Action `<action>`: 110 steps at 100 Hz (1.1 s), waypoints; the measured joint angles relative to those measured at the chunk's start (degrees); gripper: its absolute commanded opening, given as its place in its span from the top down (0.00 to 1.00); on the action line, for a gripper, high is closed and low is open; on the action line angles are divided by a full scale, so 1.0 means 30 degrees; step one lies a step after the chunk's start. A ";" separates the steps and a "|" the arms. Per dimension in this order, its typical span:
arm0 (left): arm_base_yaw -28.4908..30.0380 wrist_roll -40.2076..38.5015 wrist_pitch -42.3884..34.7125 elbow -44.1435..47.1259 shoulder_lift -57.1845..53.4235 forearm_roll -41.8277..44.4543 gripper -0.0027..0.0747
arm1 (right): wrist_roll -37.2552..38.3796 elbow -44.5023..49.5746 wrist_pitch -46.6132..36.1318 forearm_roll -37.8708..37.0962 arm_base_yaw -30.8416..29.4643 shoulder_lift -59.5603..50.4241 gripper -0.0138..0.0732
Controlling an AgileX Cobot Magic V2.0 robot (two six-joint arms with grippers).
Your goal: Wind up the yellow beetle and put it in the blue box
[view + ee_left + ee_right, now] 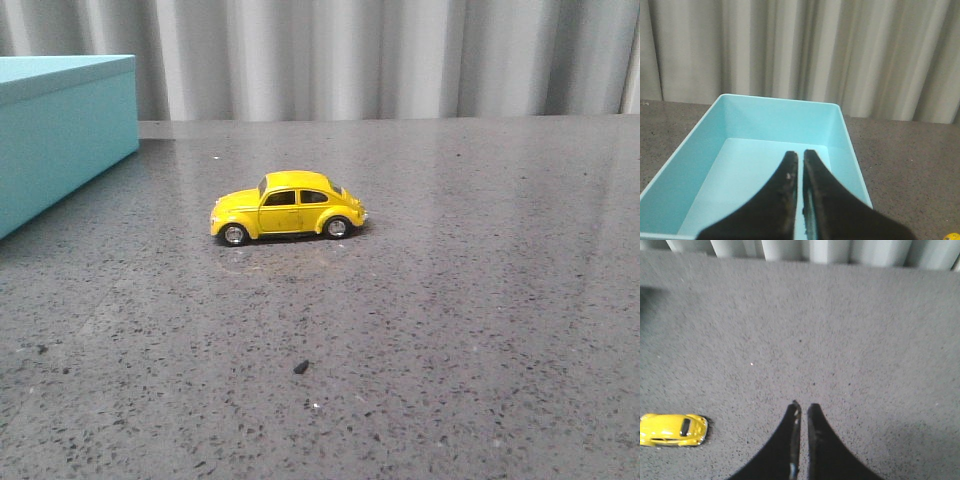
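The yellow beetle (288, 207) stands on its wheels near the middle of the grey table, nose to the left. It also shows in the right wrist view (672, 429). The blue box (58, 132) stands at the far left. In the left wrist view the blue box (695, 145) is open and empty. My left gripper (800, 154) is held high on the near side of the box, jaws shut on nothing. My right gripper (803, 405) hovers over bare table, apart from the beetle, jaws shut and empty. Neither gripper shows in the front view.
A small dark speck (300, 367) lies on the grey speckled table (480, 300) in front of the beetle. A pleated grey curtain (380, 55) closes off the back edge of the table.
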 measured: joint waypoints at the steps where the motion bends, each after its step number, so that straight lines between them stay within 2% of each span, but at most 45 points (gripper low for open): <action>1: 0.0000 0.0061 0.0043 -0.0193 0.0104 -0.0049 0.97 | 0.0000 0.0000 -0.0030 0.0000 0.0000 -0.0174 0.89; 16: -0.0847 0.2327 0.0564 -0.1819 0.2303 -0.1355 0.82 | 0.0000 0.0666 -0.0515 0.0000 0.0000 -0.2132 0.89; 29: -0.2656 0.5039 0.0706 -0.2695 0.3958 -0.2819 0.62 | 0.0000 0.1741 -0.0956 0.0000 0.0000 -0.3849 0.89; 39: -0.4338 0.6055 0.0848 -0.3266 0.5308 -0.3113 0.50 | 0.0000 0.2536 -0.0993 0.0100 0.0000 -0.4933 0.89; 47: -0.5693 0.6407 0.1237 -0.3787 0.6333 -0.3193 0.48 | 0.0000 0.3064 -0.0993 0.0100 0.0000 -0.5655 0.89; 73: -0.9986 0.8482 0.2260 -0.5890 1.0058 -0.2766 0.48 | 0.0000 0.3843 -0.0887 0.0100 0.0000 -0.6937 0.89; 82: -1.0883 0.9112 0.3503 -0.7201 1.1535 -0.2235 0.47 | 0.0000 0.3843 -0.0859 0.0100 0.0000 -0.7079 0.89; 102: -1.2131 1.1000 0.5968 -1.0005 1.4795 -0.1758 0.31 | 0.0000 0.3843 -0.0859 0.0100 0.0000 -0.7126 0.89; 110: -1.2309 1.1759 0.6470 -1.0933 1.5811 -0.1663 0.30 | 0.0000 0.3843 -0.0859 0.0100 0.0000 -0.7126 0.89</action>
